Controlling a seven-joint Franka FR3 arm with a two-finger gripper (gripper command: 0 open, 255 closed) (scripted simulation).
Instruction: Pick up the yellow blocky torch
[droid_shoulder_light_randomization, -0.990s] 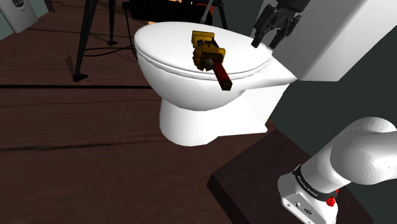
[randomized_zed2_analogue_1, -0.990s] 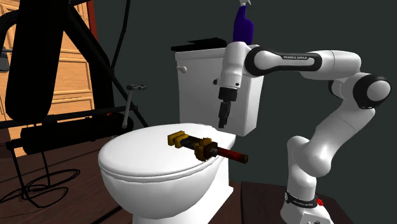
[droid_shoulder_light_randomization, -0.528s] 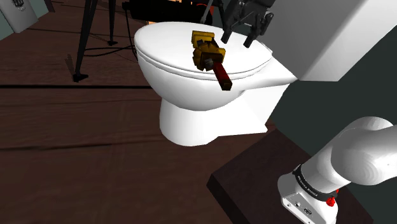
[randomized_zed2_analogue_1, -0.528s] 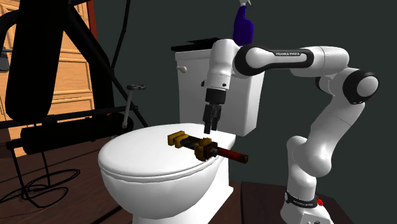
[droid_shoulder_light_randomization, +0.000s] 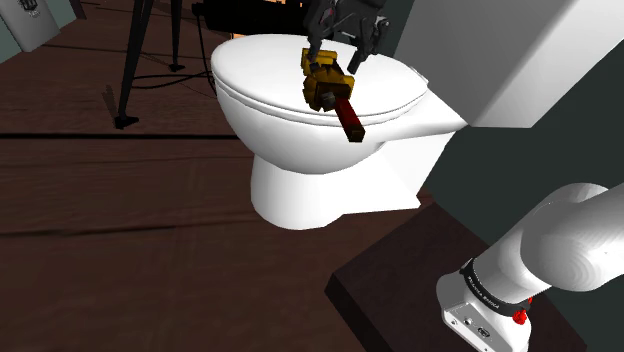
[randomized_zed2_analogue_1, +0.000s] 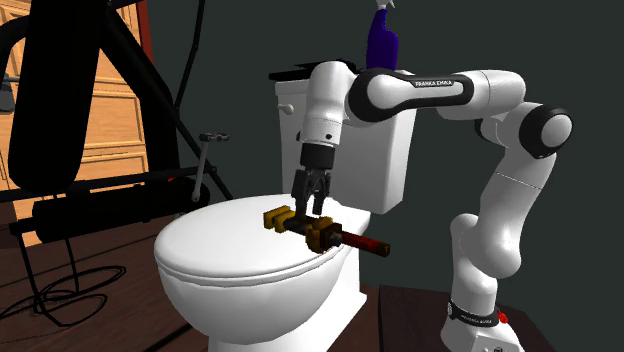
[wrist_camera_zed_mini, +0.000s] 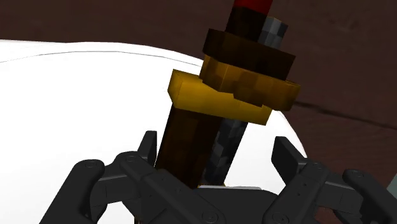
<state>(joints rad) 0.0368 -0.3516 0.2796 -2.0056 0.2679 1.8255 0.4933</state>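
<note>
- Right at the all-black two-finger gripper (wrist_camera_zed_mini: 216, 149): the jaws stand wide apart, empty, with the pads on either side of a shaft and clear daylight on both flanks.
- Between those fingers lies the blocky yellow-and-brown torch (wrist_camera_zed_mini: 232, 86). Its dark brown shaft runs away from the palm, the yellow collar sits just beyond the fingertips, and the dark red end is farthest out.
- Directly under the gripper is the smooth white toilet lid (wrist_camera_zed_mini: 76, 102), and the torch lies flat on it. In the second exterior view the gripper (randomized_zed2_analogue_1: 306, 208) hangs just above the torch (randomized_zed2_analogue_1: 318, 232), near its yellow end.
- Risk one: one pad lands first, shoves the torch, and it skates across that slick, domed lid (droid_shoulder_light_randomization: 260, 70).
- Risk two: dropping too low would jam the fingertips into the lid.
- Risk three: this looks like a grip well off the middle, so the long red end may droop or twist out.
- Behind the gripper stands the white toilet tank (randomized_zed2_analogue_1: 392, 165), a knock hazard for the wrist on the lift.
</note>
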